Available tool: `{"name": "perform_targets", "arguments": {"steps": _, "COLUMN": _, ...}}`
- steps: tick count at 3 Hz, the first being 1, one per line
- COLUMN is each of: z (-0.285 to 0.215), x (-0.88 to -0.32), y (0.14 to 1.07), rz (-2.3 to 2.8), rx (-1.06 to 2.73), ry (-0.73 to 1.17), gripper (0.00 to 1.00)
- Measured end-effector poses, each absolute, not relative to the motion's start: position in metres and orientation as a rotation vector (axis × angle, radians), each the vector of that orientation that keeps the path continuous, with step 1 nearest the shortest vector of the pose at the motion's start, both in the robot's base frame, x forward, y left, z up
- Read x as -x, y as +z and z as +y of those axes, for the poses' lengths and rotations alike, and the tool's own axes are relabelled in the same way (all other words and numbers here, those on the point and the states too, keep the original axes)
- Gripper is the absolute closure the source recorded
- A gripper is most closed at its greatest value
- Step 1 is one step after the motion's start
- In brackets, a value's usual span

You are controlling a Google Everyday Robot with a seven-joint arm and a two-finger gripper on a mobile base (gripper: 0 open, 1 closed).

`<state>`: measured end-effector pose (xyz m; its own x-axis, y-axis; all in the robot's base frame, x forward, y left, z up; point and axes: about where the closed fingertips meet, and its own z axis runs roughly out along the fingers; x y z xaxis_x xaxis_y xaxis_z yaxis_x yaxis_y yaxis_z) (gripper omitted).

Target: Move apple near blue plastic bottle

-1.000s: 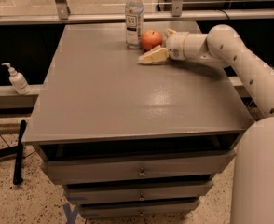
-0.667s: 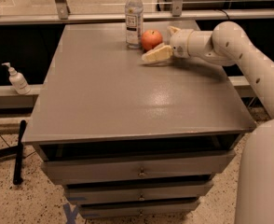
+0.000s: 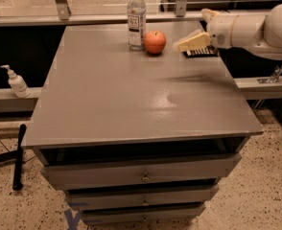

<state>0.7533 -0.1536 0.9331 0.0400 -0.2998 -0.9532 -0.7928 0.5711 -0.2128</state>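
Right now the apple (image 3: 155,42) sits on the far part of the grey cabinet top (image 3: 131,104), just to the right of the blue plastic bottle (image 3: 136,18), which stands upright by the far edge — whether the two touch I cannot tell. The gripper (image 3: 193,36) hangs to the right of the apple, near it but clear of it, low over the far right corner of the top, its jaws spread and holding nothing — the white arm (image 3: 256,30) reaches in from the right. A small pump bottle (image 3: 16,82) stands on the ledge to the left.
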Motion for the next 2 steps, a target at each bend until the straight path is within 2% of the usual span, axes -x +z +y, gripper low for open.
{"name": "perform_targets", "arguments": {"steps": 1, "z": -0.197, "x": -0.694, "y": 0.964, "rz": 1.501, "rx": 0.946, "ry": 0.531, "gripper": 0.00}}
{"name": "perform_targets", "arguments": {"steps": 2, "z": -0.210, "x": -0.684, "y": 0.962, "rz": 1.510, "rx": 0.942, "ry": 0.535, "gripper": 0.00}}
